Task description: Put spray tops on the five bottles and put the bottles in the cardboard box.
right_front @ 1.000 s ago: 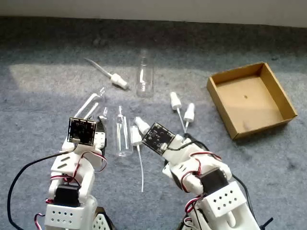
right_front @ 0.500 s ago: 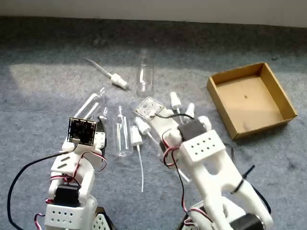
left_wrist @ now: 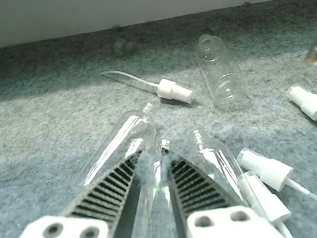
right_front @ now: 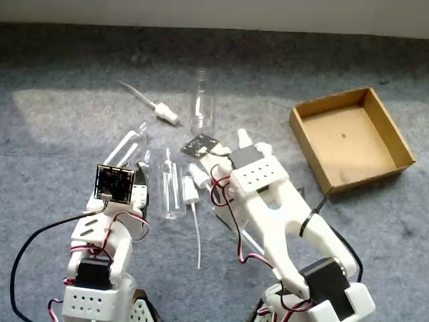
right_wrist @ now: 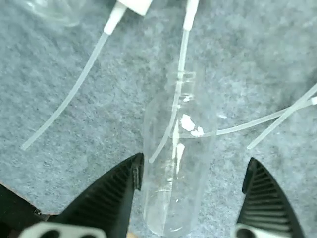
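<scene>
My left gripper (left_wrist: 157,154) is shut above a clear bottle (left_wrist: 159,171) that lies on the grey carpet, its neck pointing away. Clear bottles lie on either side of it (left_wrist: 121,141) (left_wrist: 215,156). In the high view this gripper (right_front: 142,176) is at the lower left. My right arm (right_front: 258,178) stretches over the middle. Its gripper (right_wrist: 194,163) is open, with one finger on each side of another clear bottle (right_wrist: 178,163); thin spray tubes cross that bottle. Another bottle (right_front: 202,104) lies farther back. Spray tops lie near it (right_front: 164,112) (right_front: 244,139) (right_front: 191,191). The cardboard box (right_front: 307,149) has nothing in it.
The carpet covers the whole work area. A long white tube (right_front: 198,235) from one spray top trails toward the near side between the arms. A grey wall edge (right_front: 214,13) runs along the back. A black cable (right_front: 33,241) loops at the left arm's base.
My right arm has turned its gripper and lowered it a little, over the spray tops in the middle. The left arm and the bottle below it have not moved.
</scene>
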